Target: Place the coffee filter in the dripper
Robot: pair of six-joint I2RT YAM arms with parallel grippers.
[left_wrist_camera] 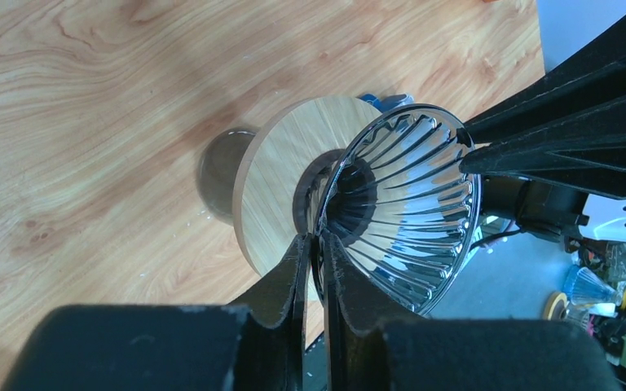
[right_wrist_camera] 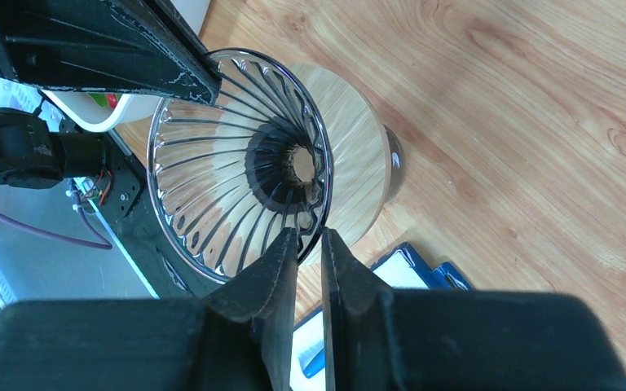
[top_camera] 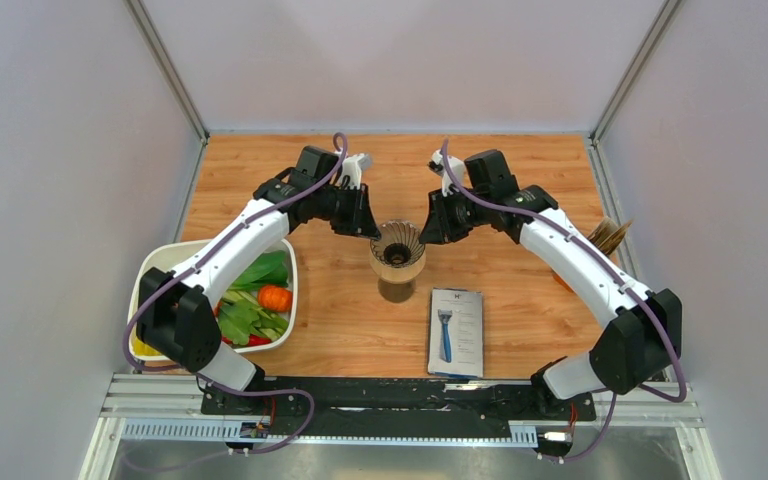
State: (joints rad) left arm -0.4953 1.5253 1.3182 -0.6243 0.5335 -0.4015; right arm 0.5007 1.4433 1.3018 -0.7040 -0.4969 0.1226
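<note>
A razor card lies nearest, with a bowl of vegetables to its left. Beyond them the dripper stands mid-table, ribs bare. The left gripper and right gripper straddle opposite sides of its rim, jaws slightly apart. The filter sits at the right edge, half hidden by the arm.

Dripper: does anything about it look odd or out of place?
Nothing spilled or broken. The dripper stands upright, ribs bare, no filter inside. Oddly, the left gripper and right gripper straddle its rim from opposite sides.
</note>
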